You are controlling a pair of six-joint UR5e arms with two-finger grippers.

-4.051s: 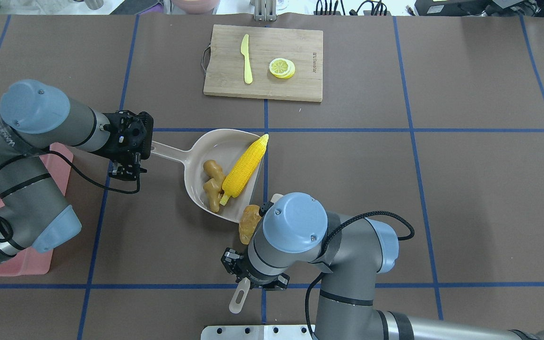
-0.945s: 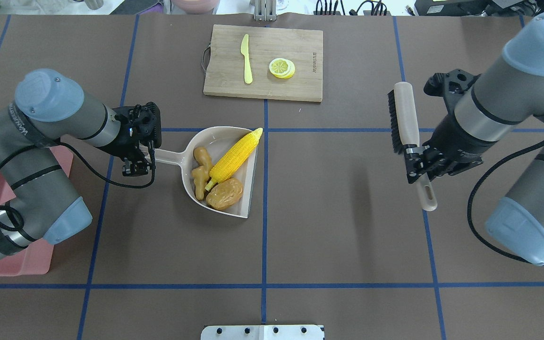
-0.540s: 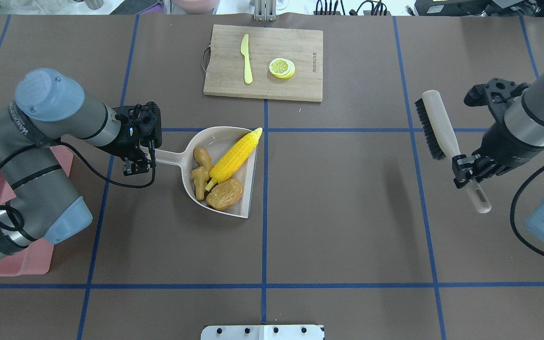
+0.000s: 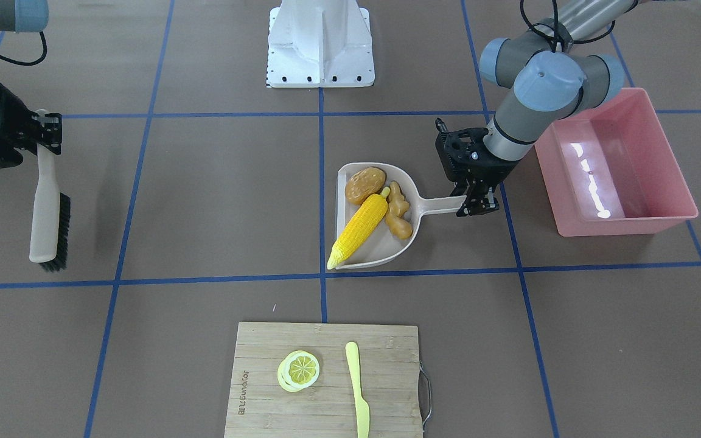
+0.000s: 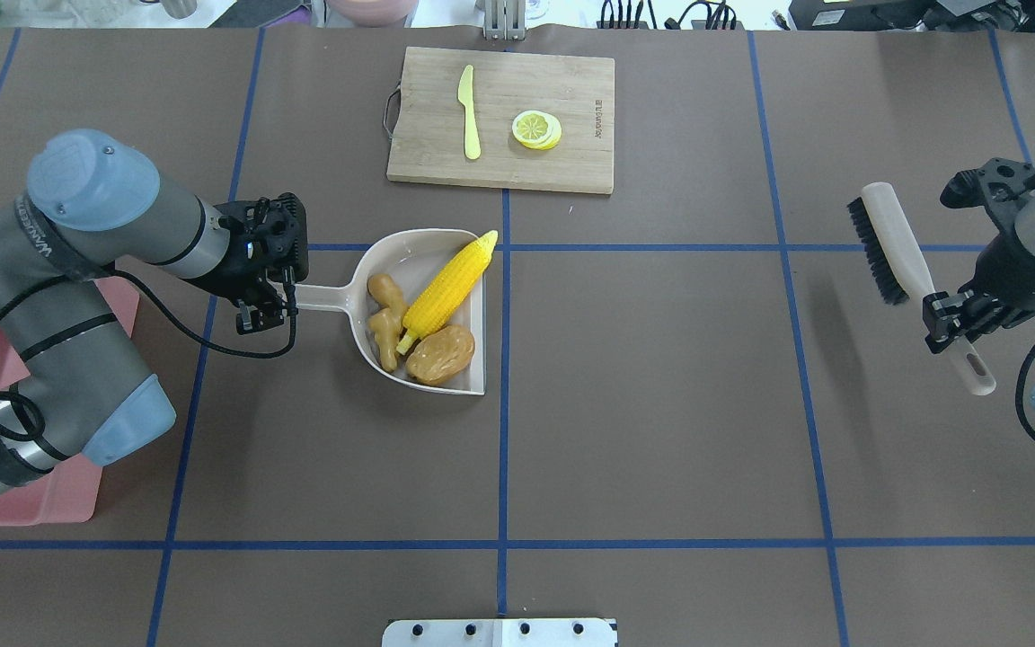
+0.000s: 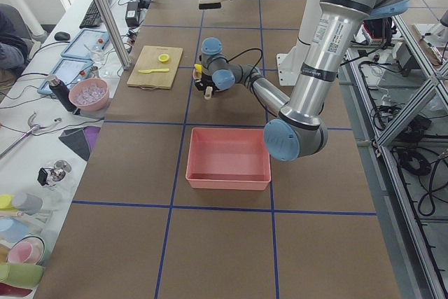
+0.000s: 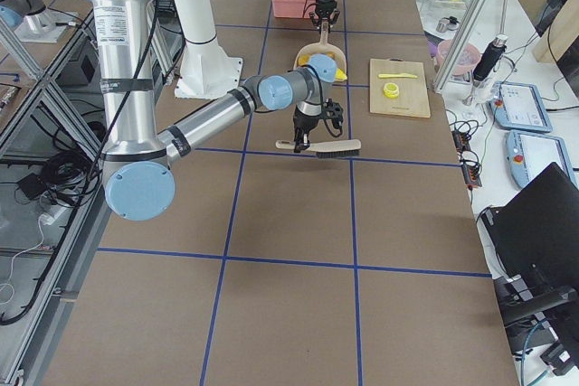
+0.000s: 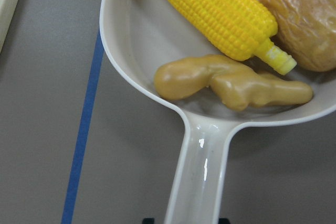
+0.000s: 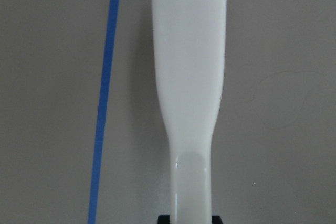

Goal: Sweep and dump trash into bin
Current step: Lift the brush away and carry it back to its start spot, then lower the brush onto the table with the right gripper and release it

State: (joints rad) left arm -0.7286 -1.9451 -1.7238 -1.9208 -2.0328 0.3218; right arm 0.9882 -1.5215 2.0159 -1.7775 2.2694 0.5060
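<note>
L gripper [image 5: 266, 305]: we are seeing its jaws still closing, about half open, around the handle end of the beige dustpan [image 5: 411, 244]. All 3 trash pcs are lying in the pan. The corn cob [image 5: 446, 288] is lying diagonally, tip poking just past the open front lip. The ginger root [image 5: 384, 321] is lying beside it on the handle side, and the potato lump [image 5: 441, 353] is touching the corn's stalk end, near the lip.

R gripper [image 5: 947, 325]: jaws are clamping narrow on the handle of the brush [image 5: 893, 253], well apart from the pan. Its shadow is falling to one side, so we are judging it to be off the table [image 5: 661, 404].

The pink bin [image 4: 624, 222] is sitting on the robot's left, open side up, w/ none of the trash in it.

Risks, as we are judging them:
- The grip is far out on a long handle w/ the load at the other end, so the pan may be twisting or sagging in the jaws.
- The front has no wall, so any forward tilt en route is likely sending the corn, then the potato, out short of the bin.
- The L elbow is sitting just beside the bin, so the swing may be clipping a wall.

Hard to make out:
- In the overhead view the arm is hiding most of the bin.
- Both wrist views are cropping the jaws to dark slivers.
- We cannot tell whether the pan is resting on the table or lifted.
</note>
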